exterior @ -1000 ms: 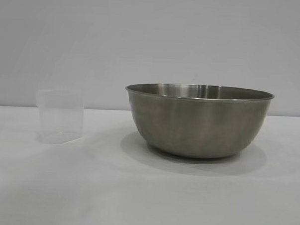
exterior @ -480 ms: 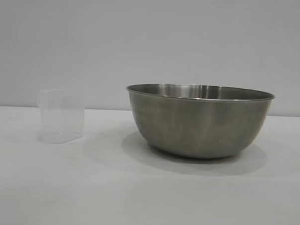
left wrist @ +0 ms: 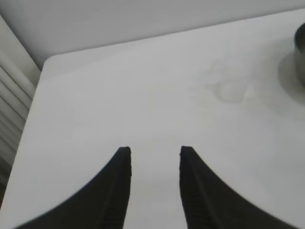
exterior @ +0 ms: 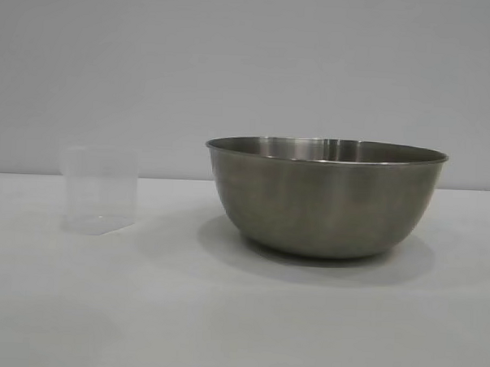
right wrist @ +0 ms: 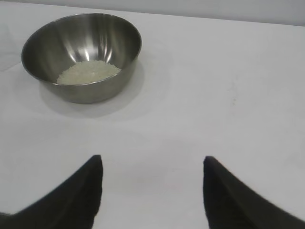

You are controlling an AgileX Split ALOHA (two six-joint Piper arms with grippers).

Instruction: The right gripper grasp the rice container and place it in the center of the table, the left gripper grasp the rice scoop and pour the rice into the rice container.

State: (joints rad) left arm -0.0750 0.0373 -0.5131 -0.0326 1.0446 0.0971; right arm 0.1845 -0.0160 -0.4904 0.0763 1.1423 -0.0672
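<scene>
The rice container [exterior: 324,195], a large steel bowl, stands upright on the white table right of centre. In the right wrist view the bowl [right wrist: 81,52] holds a small heap of cream rice [right wrist: 88,72]. The rice scoop [exterior: 99,189], a clear plastic cup, stands upright to the bowl's left and looks empty. It shows faintly in the left wrist view [left wrist: 230,90], beside the bowl's edge [left wrist: 300,52]. My left gripper [left wrist: 155,149] is open and empty, well short of the scoop. My right gripper [right wrist: 152,158] is open wide and empty, well back from the bowl. Neither gripper shows in the exterior view.
The white table [exterior: 239,313] runs to a plain grey wall. In the left wrist view the table's rounded corner [left wrist: 47,62] and side edge are close by, with a slatted surface [left wrist: 9,119] beyond.
</scene>
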